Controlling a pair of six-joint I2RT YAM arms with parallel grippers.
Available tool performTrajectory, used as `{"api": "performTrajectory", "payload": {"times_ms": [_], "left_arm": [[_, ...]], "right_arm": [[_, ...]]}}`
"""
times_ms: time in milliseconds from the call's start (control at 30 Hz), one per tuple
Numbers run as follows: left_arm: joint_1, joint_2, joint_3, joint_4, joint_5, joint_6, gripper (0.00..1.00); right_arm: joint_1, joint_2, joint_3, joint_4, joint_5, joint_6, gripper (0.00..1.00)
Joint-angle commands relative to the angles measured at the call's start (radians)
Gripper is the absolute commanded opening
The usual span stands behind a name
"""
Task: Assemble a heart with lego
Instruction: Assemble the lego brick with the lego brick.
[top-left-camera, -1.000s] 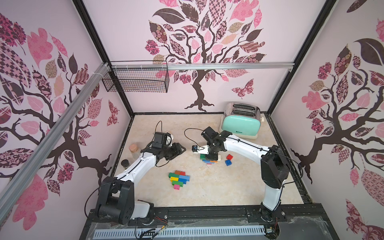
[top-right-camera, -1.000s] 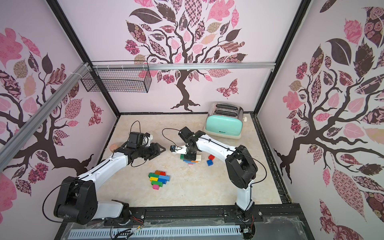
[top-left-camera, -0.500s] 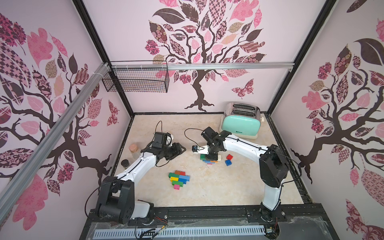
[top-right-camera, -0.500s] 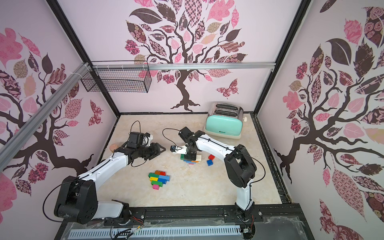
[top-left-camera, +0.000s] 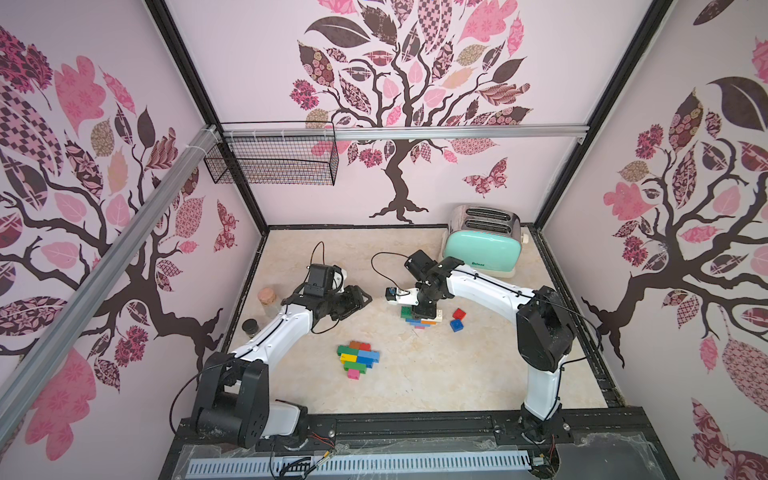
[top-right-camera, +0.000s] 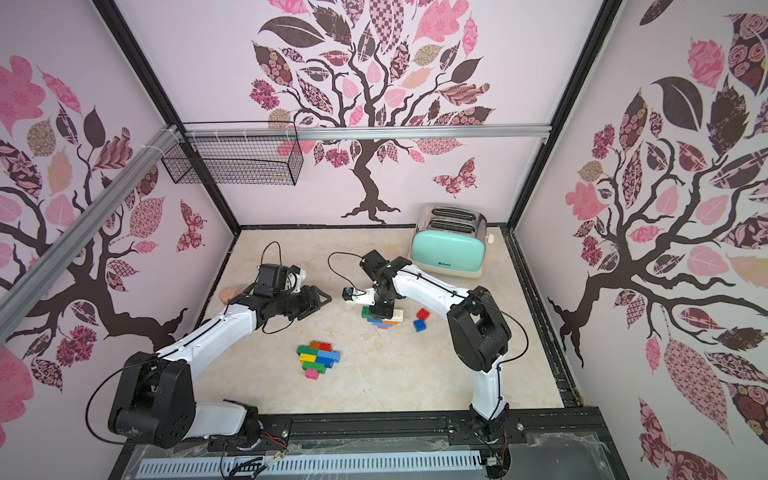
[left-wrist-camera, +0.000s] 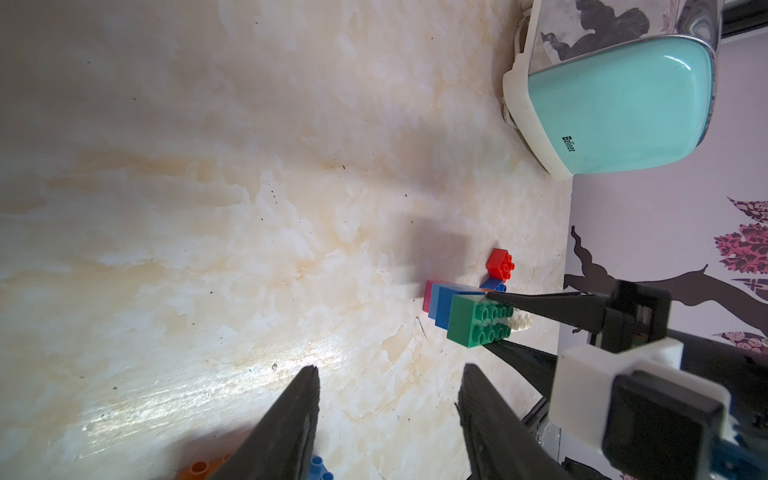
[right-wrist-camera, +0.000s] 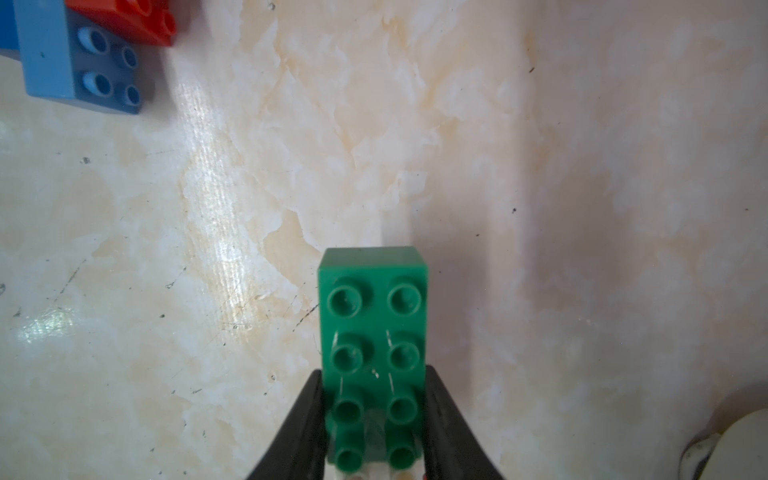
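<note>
Fingers of the right arm (right-wrist-camera: 303, 415) grip the green brick (right-wrist-camera: 372, 291) on top of the standing stack, unmoved over the past second, while left fingers (left-wrist-camera: 291, 415) hang parted and empty, so the half-built heart (top-left-camera: 358, 357) on the surface (top-left-camera: 457, 382) gains nothing yet.

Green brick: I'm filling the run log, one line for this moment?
right gripper: shut on green brick | left gripper: open, empty | brick cluster: lying free, untouched

Brick stack (top-left-camera: 419, 321) btwn toaster (top-left-camera: 482, 251) & flat brick cluster (top-left-camera: 358, 358)
</note>
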Motion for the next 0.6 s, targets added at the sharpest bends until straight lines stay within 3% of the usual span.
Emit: {"api": "performTrajectory", "payload": {"times_ms": [0,233,567], "left_arm": [[0.003,0.012,-0.006,-0.001,-0.007,0.014,0.57],[0.003,0.014,-0.008,0.008,-0.004,0.012,0.57],[0.005,-0.009,-0.01,0.002,-0.015,0.01,0.57]], "right_arm": [[-0.015,0.034,0.006,-0.042,0.002,0.006,0.29],[0.011,-0.038,-0.111,0.085,0.062,-0.035,0.29],[0.009,0.018,-0.084,-0.027,-0.009,-0.013,0.28]]}}
